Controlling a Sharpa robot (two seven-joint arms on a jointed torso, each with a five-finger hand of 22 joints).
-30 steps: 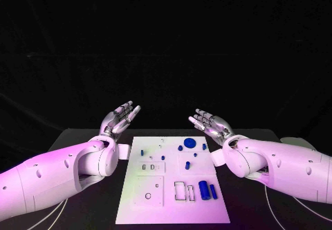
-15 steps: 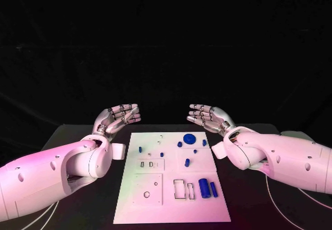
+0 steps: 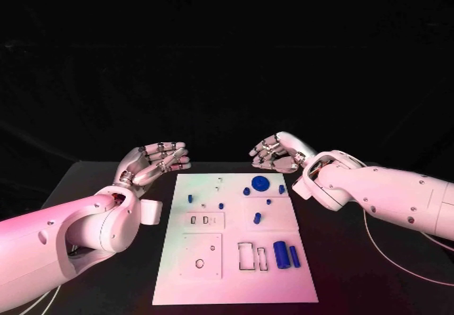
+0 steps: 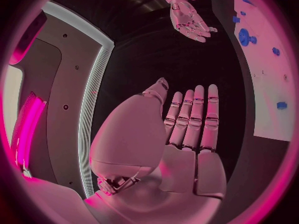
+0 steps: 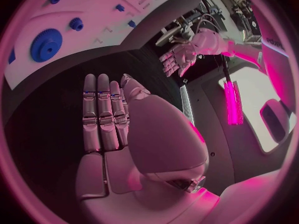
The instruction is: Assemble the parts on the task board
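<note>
The white task board lies flat in the middle of the black table. On its far right part sit a blue gear and several small blue pieces, such as one at mid-board. A blue cylinder and a thin blue bar lie near its right front. My left hand hovers beyond the board's far left corner and holds nothing. My right hand hovers above the far right corner, also empty. The wrist views show each hand with fingers stretched out, and the gear on the board.
Empty rectangular and round slots mark the board's left and front areas, among them a tall slot. Bare black table lies on both sides of the board. My white forearms flank the board.
Both hands have turned from pointing forward to pointing more toward each other, fingers bending inward. The right hand has drawn in over the board's far right corner. The view itself has shifted a little.
</note>
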